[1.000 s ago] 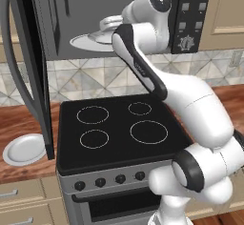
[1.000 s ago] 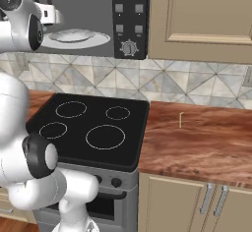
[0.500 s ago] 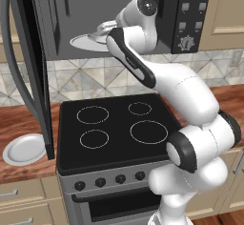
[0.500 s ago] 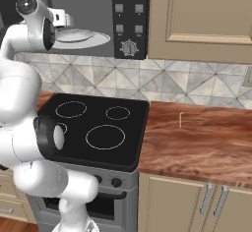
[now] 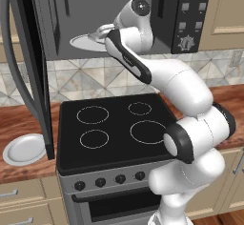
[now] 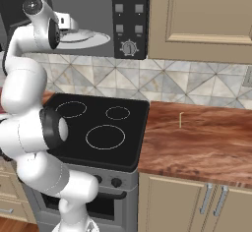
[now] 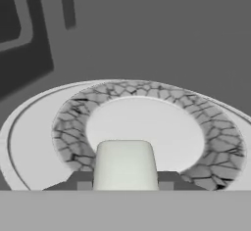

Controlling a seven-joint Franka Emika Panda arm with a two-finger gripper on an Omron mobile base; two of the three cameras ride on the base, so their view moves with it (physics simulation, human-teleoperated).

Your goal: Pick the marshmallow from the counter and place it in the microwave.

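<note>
The marshmallow (image 7: pixel 125 160), an off-white soft-edged lump, sits between my dark fingertips (image 7: pixel 81 179) in the hand view. My gripper (image 7: pixel 125 182) is shut on it just above a plate with a crackled ring, on the round pale glass tray (image 7: pixel 34 142). From the left base view the gripper (image 5: pixel 98 32) reaches into the open dark grey microwave (image 5: pixel 95 9) over the tray (image 5: pixel 82 43). The right base view shows the gripper (image 6: pixel 70 25) above the same tray (image 6: pixel 93 39). The reddish-brown counter (image 6: pixel 202 137) lies to the right of the stove.
The microwave door (image 5: pixel 26 71) hangs open to the left. Its black button panel (image 6: pixel 129 14) is to the right of the cavity. Below is the black stovetop (image 5: pixel 114 124). A round white plate (image 5: pixel 23 148) rests on the left counter.
The arm has swung and pushed the hand further into the microwave cavity, carrying the marshmallow over the tray.
</note>
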